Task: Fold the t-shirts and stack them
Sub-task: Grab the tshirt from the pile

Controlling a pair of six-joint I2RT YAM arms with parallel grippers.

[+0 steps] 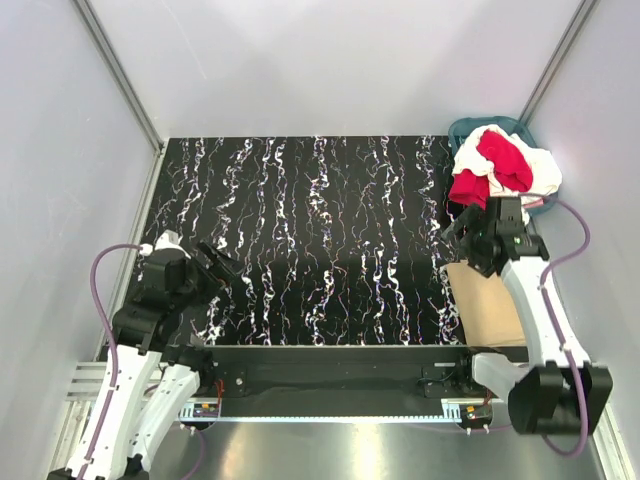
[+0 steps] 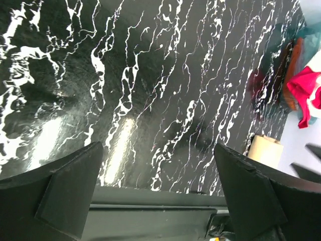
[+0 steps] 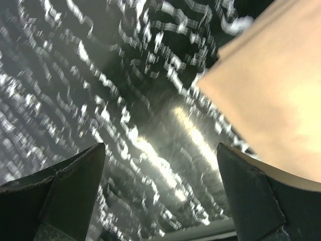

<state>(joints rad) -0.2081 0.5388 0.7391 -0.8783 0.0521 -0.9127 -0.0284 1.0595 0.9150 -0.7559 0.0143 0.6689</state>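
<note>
While left gripper [image 2: 158,146] and right gripper [image 3: 160,146] gape empty, the teal basket [image 1: 466,127] brims with t-shirts [image 1: 502,163] — red, cream.

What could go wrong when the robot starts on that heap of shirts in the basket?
The red t-shirt and the white t-shirts lie tangled in the teal basket, so the open right tool might pull out several at once, or tip the basket. A dragged shirt might shove the cardboard sheet lying beneath that arm.
</note>
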